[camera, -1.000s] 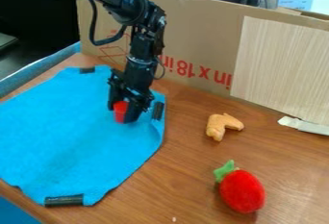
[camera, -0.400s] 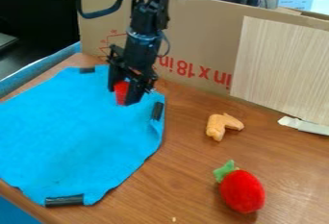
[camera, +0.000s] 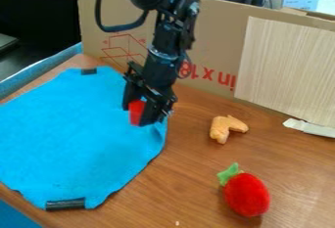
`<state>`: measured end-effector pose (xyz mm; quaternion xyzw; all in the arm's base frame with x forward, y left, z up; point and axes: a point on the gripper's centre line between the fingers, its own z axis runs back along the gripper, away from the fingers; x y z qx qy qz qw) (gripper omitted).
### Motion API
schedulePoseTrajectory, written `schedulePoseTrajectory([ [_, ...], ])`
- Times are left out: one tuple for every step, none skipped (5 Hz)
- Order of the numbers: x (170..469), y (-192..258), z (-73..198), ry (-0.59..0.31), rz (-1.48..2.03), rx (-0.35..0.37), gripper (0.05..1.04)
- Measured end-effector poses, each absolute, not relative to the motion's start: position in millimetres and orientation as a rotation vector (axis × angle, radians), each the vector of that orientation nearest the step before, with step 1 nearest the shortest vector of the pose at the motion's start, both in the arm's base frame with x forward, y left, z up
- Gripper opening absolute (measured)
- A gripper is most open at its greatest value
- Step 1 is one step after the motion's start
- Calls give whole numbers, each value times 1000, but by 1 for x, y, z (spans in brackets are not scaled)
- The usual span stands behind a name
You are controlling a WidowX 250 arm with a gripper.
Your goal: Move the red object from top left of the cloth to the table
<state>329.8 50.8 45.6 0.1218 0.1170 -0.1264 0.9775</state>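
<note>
Cardboard (camera: pixel 209 21) stands upright behind the gripper (camera: pixel 138 116), flat, brown and matte with red print, and a pale panel (camera: pixel 288 65) with straight, fine wood grain leans off to the right of the gripper, as the camera sees it. From where I'm standing, the picking-up looks done: the red object (camera: pixel 136 112) is held between the gripper's two black fingers, one on each side of it. What's left, I'd say, is the carrying and the letting go. Gripper and object hang at the right-hand side of the blue cloth (camera: pixel 72 139), with the bare table (camera: pixel 177 193) opening up just to the right of them in the camera's view, so a short swing that way ought to do it. Whether the object's underside brushes the cloth, I can't tell.

It looks smooth and plain, a small blocky or cup-like thing, though the fingers hide its edges. Below and left of the gripper, the cloth lies soft and nappy, rumpled along its near right edge, with a dark strip (camera: pixel 65 204) at its bottom corner. The table is glossy brown woodgrain. Right of the gripper sits a bent, tan, knobbly toy (camera: pixel 226 126); farther down lies a plump red strawberry shape (camera: pixel 247 195), fuzzy-looking, with a green leafy top (camera: pixel 229 173).
</note>
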Motion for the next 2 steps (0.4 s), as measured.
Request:
schedulePoseTrajectory([
  [315, 40, 24, 248, -308, 262, 623],
  [301, 32, 14, 265, -337, 265, 623],
])
